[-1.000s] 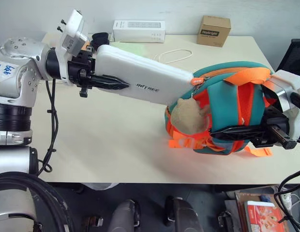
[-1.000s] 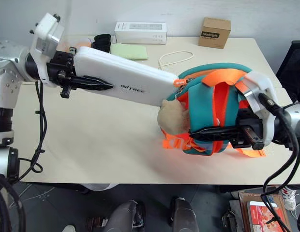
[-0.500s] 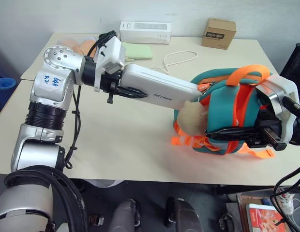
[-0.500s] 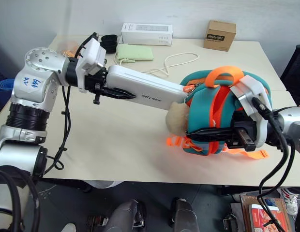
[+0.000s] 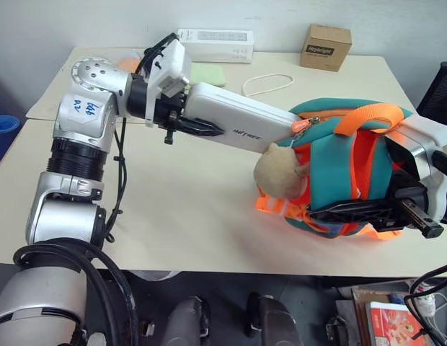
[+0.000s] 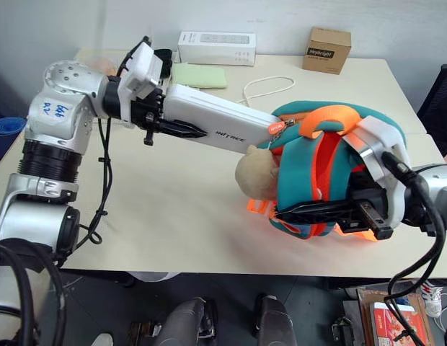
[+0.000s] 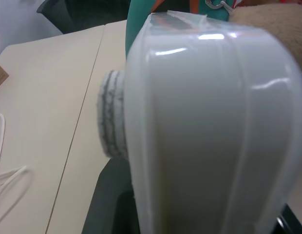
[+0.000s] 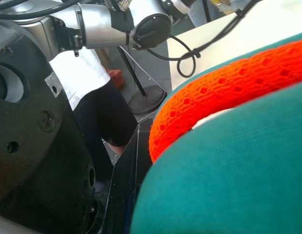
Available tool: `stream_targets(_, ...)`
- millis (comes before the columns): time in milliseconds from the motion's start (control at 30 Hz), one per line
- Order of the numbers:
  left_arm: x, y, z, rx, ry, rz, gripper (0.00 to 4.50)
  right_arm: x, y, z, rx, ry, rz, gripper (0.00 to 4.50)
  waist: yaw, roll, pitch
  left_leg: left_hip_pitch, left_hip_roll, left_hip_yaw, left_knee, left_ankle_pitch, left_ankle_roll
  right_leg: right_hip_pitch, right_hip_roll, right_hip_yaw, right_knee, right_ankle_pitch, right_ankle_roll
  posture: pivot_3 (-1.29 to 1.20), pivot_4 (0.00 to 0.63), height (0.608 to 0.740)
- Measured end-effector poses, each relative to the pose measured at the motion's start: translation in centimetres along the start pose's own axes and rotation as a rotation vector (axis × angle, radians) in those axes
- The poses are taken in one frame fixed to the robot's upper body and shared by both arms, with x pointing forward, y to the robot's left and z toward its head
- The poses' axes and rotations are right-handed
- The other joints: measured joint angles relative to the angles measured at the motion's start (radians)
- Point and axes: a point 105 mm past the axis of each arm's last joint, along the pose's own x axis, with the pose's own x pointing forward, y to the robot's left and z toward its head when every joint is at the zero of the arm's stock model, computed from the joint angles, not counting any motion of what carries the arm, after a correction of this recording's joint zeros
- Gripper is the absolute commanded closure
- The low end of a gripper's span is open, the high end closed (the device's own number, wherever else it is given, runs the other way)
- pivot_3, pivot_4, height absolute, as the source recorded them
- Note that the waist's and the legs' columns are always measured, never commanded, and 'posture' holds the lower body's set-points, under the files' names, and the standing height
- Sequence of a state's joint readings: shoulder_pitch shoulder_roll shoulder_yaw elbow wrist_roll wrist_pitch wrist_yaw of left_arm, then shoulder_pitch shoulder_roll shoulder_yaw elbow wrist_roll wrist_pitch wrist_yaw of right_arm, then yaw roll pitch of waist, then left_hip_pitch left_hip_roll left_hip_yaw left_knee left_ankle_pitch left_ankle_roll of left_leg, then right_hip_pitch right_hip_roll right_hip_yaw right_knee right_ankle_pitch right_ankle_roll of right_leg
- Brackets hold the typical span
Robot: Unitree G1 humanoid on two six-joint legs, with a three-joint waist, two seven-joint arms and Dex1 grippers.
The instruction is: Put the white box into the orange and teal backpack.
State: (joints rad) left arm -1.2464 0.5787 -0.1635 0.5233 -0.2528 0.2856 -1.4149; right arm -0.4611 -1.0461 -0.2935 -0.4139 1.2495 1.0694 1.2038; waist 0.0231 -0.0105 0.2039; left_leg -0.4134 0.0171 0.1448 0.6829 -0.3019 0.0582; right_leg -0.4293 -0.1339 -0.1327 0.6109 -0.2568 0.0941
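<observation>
Since the earlier frame, left gripper [image 5: 198, 128] has pushed the white box [image 5: 238, 122] rightward; its far end now sits at the orange and teal backpack [image 5: 339, 173] opening. Jaws clamp the box's near end. Right gripper [image 5: 368, 210] is pinched shut on the backpack. Box looks rigid, slick, light; end grip suits. Lettering unclear; brown carton [image 5: 325, 47] print reads 'Heybright'.

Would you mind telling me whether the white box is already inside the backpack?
Partly in. The white box has its far end at the backpack's zipped opening, while most of its length sticks out, held by the left claw.

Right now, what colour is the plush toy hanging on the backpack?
Tan; the plush toy shows best in the left eye view.
</observation>
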Motion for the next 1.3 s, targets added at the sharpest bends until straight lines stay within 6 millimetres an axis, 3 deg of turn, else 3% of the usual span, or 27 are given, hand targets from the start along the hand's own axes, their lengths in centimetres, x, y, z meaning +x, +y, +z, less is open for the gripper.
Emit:
stream_targets(233, 5.1, -1.0, 0.3, -0.029, -0.093, -0.108, 3.19, -0.4, -0.9, -0.4, -0.001, -0.004, -0.066, 4.47, 0.002, 0.0, 0.0, 0.0, -0.001, 0.0, 0.001, 0.0, 0.001, 0.0, 0.0, 0.0, 0.0, 0.001, 0.001, 0.0, 0.15, 0.74)
stream_targets(467, 11.1, -2.8, -1.1, -0.04, -0.101, -0.199, 3.19, -0.9, -1.4, -1.1, 0.02, -0.013, -0.115, 4.47, 0.002, 0.0, 0.0, 0.0, -0.001, 0.0, 0.001, 0.0, 0.001, 0.0, -0.001, 0.0, -0.001, 0.001, 0.001, 0.0, 0.15, 0.74)
stream_targets(733, 14.9, -2.9, -1.8, -0.016, -0.057, -0.172, 3.19, -0.3, -1.7, -1.5, 0.001, -0.03, -0.162, 4.47, 0.002, 0.0, 0.0, 0.001, -0.001, 0.0, 0.002, 0.0, 0.002, 0.001, -0.007, 0.001, -0.002, 0.001, 0.001, 0.0, 0.15, 0.74)
stream_targets(767, 14.9, -2.8, -2.0, -0.034, -0.055, -0.158, 3.19, -0.3, -1.9, -1.6, 0.002, -0.032, -0.174, 4.47, 0.0, 0.0, 0.0, 0.001, -0.001, 0.0, 0.002, 0.0, 0.002, 0.0, -0.008, 0.001, -0.002, 0.001, 0.001, 0.0, 0.15, 0.74)
stream_targets(800, 14.8, -2.6, -2.1, -0.046, -0.054, -0.148, 2.5, -0.3, -2.0, -1.7, 0.007, -0.031, -0.183, 4.5, -0.001, 0.0, 0.0, 0.001, -0.001, 0.0, 0.001, 0.0, 0.002, 0.0, -0.008, 0.001, -0.002, 0.001, 0.001, 0.0, 0.15, 0.74)
stream_targets(867, 13.8, -2.3, -2.0, -0.095, -0.077, -0.129, 2.05, -0.4, -2.1, -1.9, 0.016, -0.029, -0.198, 4.5, -0.005, 0.0, 0.0, 0.001, -0.001, 0.0, 0.001, 0.0, 0.002, 0.0, -0.008, 0.001, -0.002, 0.001, 0.001, 0.0, 0.15, 0.74)
stream_targets(1033, 7.1, -1.9, -2.5, -0.227, -0.14, -0.076, 0.56, -0.6, -2.4, -2.0, 0.012, -0.039, -0.228, 4.5, -0.026, 0.0, 0.0, 0.002, 0.001, 0.0, 0.001, 0.001, 0.0, 0.0, -0.003, 0.001, 0.002, 0.001, 0.001, 0.0, 0.15, 0.74)
stream_targets(1100, 5.6, -2.7, -2.5, -0.239, -0.14, -0.089, 0.01, -0.6, -2.6, -1.9, 0.012, -0.059, -0.236, 4.5, -0.024, 0.0, 0.0, 0.002, 0.001, 0.0, 0.001, 0.001, 0.0, 0.001, 0.0, 0.001, 0.002, 0.001, 0.001, 0.0, 0.15, 0.74)
stream_targets(1300, 3.2, -5.3, -2.0, -0.219, -0.106, -0.142, 0.01, -0.4, -3.0, -1.8, 0.011, -0.082, -0.24, 4.5, -0.012, 0.0, 0.0, 0.002, -0.001, 0.0, 0.002, 0.002, 0.001, 0.002, -0.001, 0.003, 0.002, 0.001, 0.001, 0.0, 0.15, 0.74)
